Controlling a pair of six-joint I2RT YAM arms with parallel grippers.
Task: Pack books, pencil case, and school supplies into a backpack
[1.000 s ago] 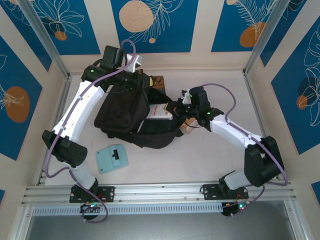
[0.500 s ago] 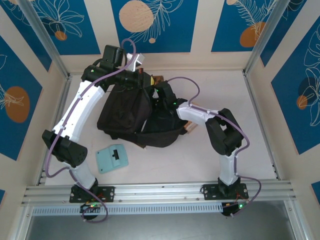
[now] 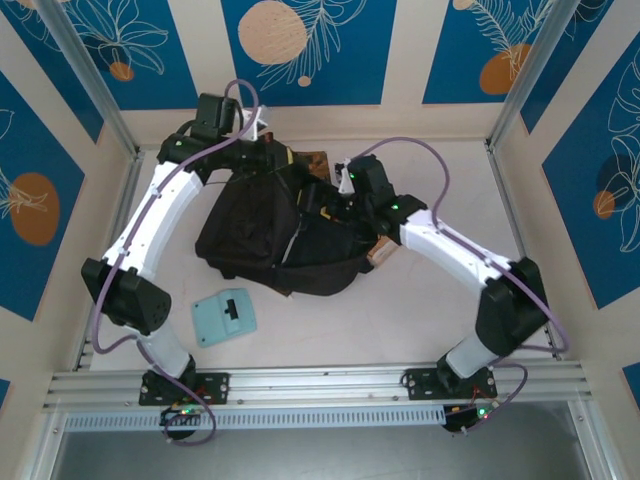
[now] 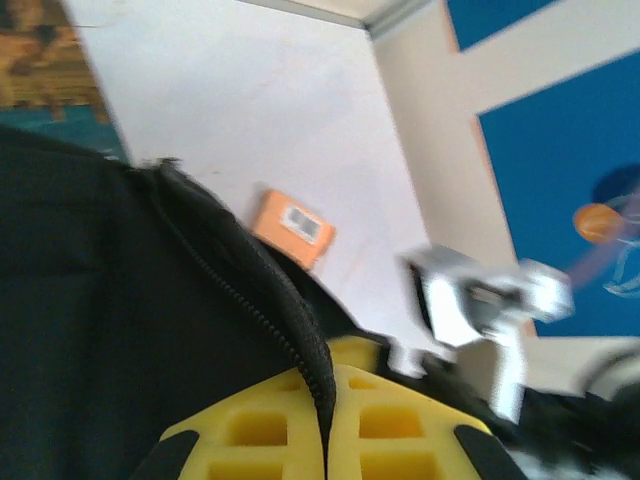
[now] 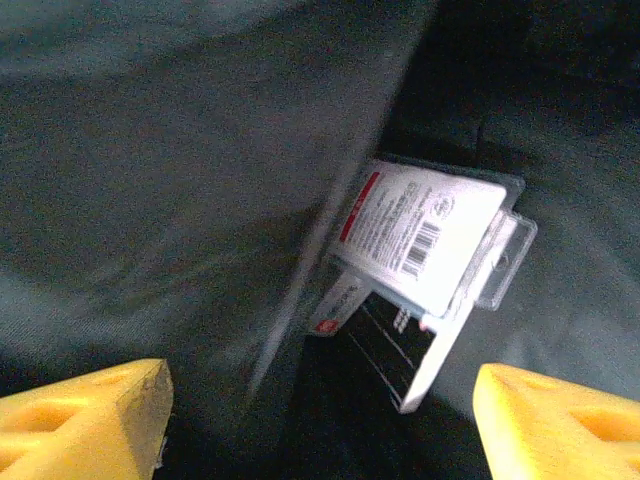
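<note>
Elbows bent, left arm (image 3: 160,215) and right arm (image 3: 450,255) meet over the backpack (image 3: 250,235).

The backpack (image 3: 270,235) lies in the middle of the table (image 3: 430,330). A book (image 3: 318,162) sits behind it, at its far edge; another book (image 3: 381,254) pokes out at its right side. A flat rounded piece (image 3: 224,317) lies apart before it, toward the left. Inside the backpack rests a packet (image 5: 425,235), overlapping a second packet (image 5: 390,350).
</note>
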